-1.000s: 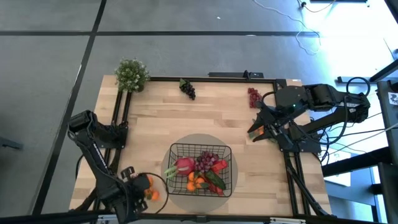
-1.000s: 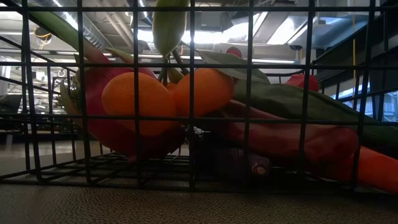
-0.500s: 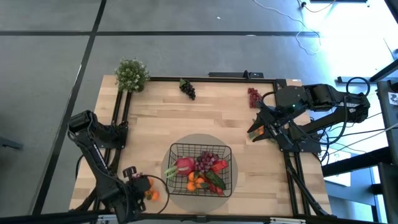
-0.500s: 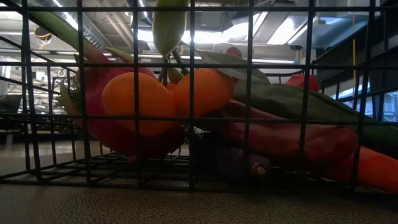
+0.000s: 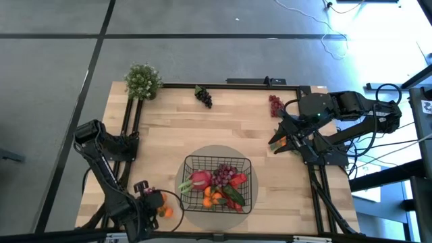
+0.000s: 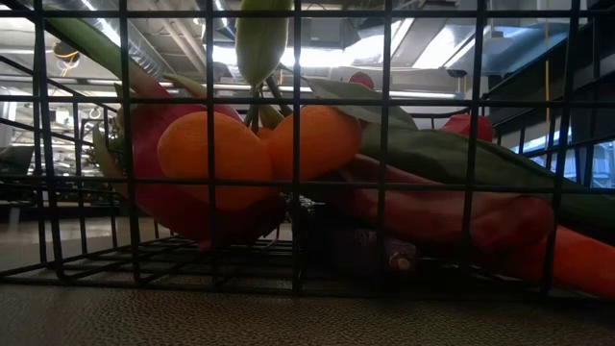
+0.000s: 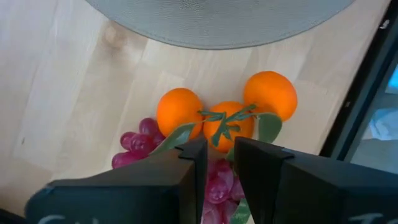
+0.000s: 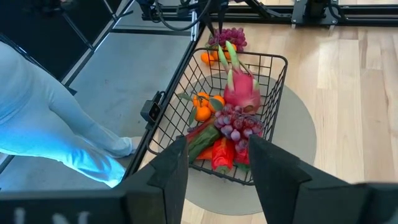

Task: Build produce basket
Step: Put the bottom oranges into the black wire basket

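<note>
Since a second ago the left gripper (image 7: 217, 163), low at the near left corner of the pale wooden surface (image 5: 162, 135), has narrowed its fingers (image 7: 194, 167) slightly and sits a touch lower over the loose produce; nothing else has shifted. Those fingers stand a narrow gap apart above a cluster of three small oranges with green leaves (image 7: 227, 124) and a pink-red grape bunch (image 7: 140, 142); whether they pinch the leaf stem I cannot tell.

Just beyond, the black wire-mesh basket (image 5: 247, 164), rectangular with rounded corners, rests on a round grey mat (image 5: 202, 152) at the near middle of the surface. Inside lie a pink dragon fruit with green-tipped scales (image 5: 200, 179), a purple grape bunch (image 5: 223, 175), oranges (image 5: 213, 197), a green cucumber (image 5: 233, 195) and red peppers (image 5: 239, 180), piled together.

Farther off, the right gripper (image 5: 281, 143) hangs above the right side, fingers (image 8: 171, 167) spread and empty.

At the far edge lie a black grape bunch (image 5: 204, 96) and a red grape bunch (image 5: 275, 104), well apart, with a bushy green potted plant (image 5: 143, 81) at the far left corner.
</note>
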Motion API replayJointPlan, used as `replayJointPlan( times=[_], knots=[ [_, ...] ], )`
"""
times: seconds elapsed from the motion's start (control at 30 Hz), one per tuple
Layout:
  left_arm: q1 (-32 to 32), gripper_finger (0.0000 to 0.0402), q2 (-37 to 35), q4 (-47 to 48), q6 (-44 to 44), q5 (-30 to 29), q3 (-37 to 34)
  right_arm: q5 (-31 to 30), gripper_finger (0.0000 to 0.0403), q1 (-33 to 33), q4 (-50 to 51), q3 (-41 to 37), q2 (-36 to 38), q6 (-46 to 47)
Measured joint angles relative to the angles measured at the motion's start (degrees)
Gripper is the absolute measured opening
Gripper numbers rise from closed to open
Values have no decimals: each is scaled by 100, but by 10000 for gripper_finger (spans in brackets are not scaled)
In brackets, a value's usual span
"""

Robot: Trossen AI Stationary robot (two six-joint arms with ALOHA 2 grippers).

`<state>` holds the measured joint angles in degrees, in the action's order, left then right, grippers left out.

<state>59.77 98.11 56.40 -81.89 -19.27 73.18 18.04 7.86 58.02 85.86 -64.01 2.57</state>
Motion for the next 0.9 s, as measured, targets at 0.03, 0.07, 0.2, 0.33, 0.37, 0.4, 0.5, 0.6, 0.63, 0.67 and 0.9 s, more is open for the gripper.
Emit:
replayJointPlan(
  times=[0.03,0.07,0.2,0.33,0.37,0.4,0.5,0.6,0.63,0.67,0.9],
  knots=[
    [0,69,2,2,0,-2,-18,0,154,-1,2,0,0,-1],
    [0,69,2,-6,-2,-4,-40,0,154,-1,2,0,0,-2],
    [0,69,4,-141,-7,-4,-112,0,154,-2,2,0,0,0],
    [0,69,4,-219,-4,-4,-203,0,154,0,2,0,0,10],
    [0,69,4,-289,-5,-2,-246,0,154,-1,2,0,0,7],
    [0,69,4,-371,-4,-2,-306,0,154,0,2,0,0,8],
    [0,69,6,-582,-7,0,-436,0,154,0,2,0,0,13],
    [0,69,6,-634,-4,-2,-465,0,154,-2,2,0,0,17],
    [0,69,6,-634,-4,0,-467,0,154,0,2,0,0,17],
    [0,69,6,-636,-4,0,-467,-2,154,-1,2,0,0,17],
    [-25,69,6,-660,-2,0,-467,-4,154,0,2,0,0,17]
  ],
)
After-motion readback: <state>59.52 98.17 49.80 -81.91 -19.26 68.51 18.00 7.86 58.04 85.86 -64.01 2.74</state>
